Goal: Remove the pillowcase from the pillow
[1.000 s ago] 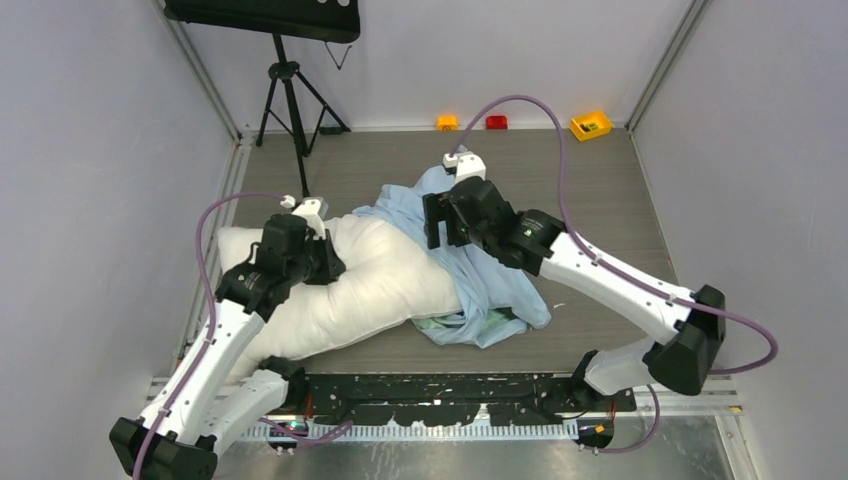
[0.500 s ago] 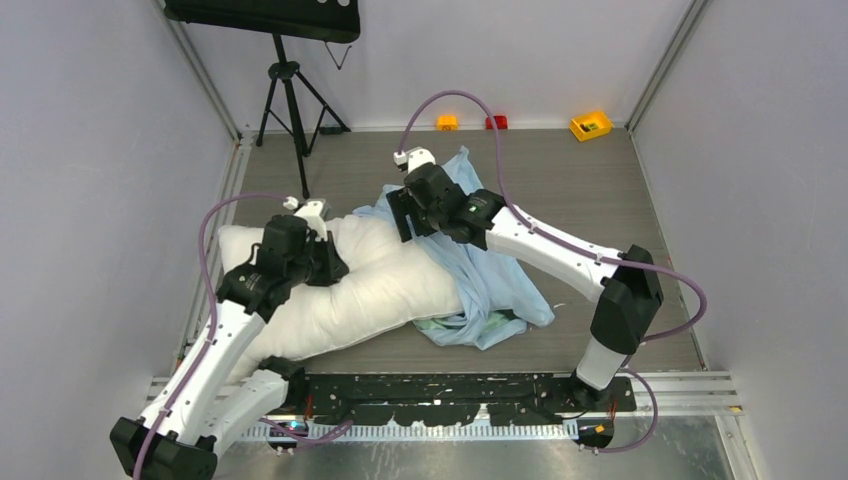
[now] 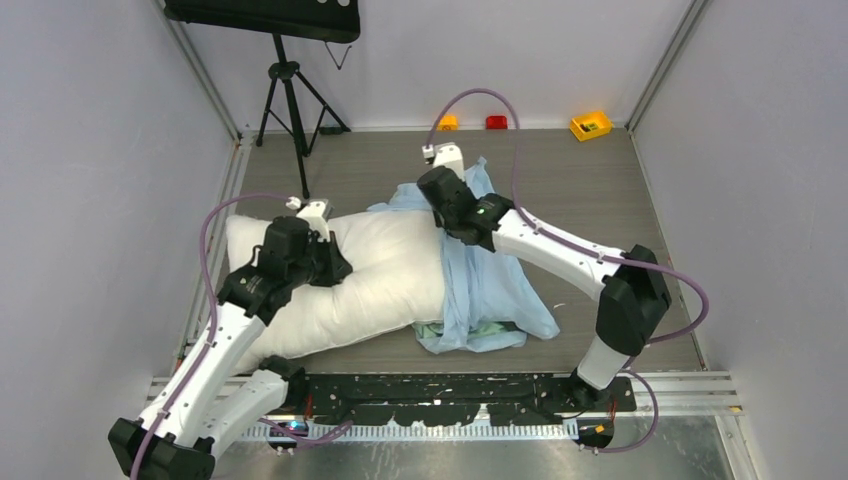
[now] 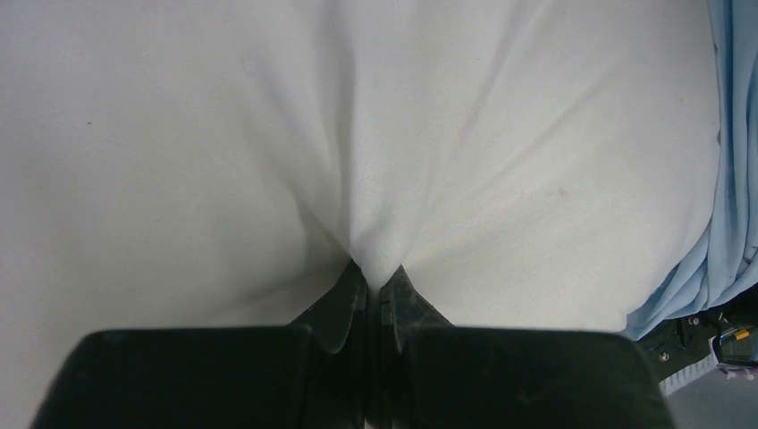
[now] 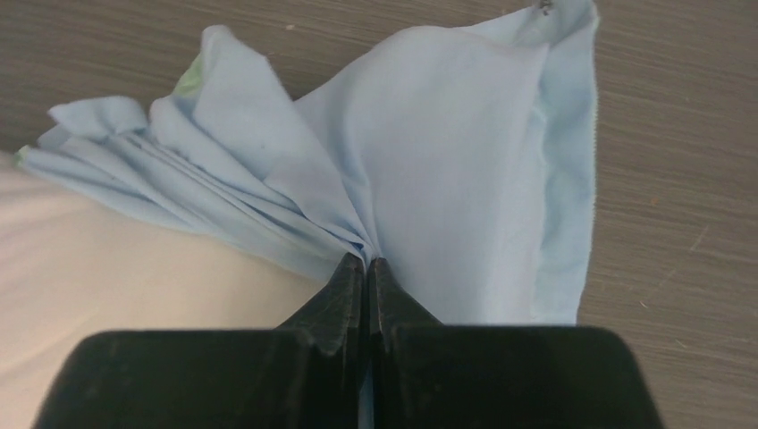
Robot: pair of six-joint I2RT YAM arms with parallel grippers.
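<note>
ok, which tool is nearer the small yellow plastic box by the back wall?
Right. The right tool, shut on the light-blue fabric pillowcase, lies left of the yellow box; the left tool, pinching the plump white pillow, sits much farther left.

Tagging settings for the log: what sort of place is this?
Probably a robotics lab cell, not a home: plain grey enclosure walls, a tripod with a dark panel, and a black mounting rail.
</note>
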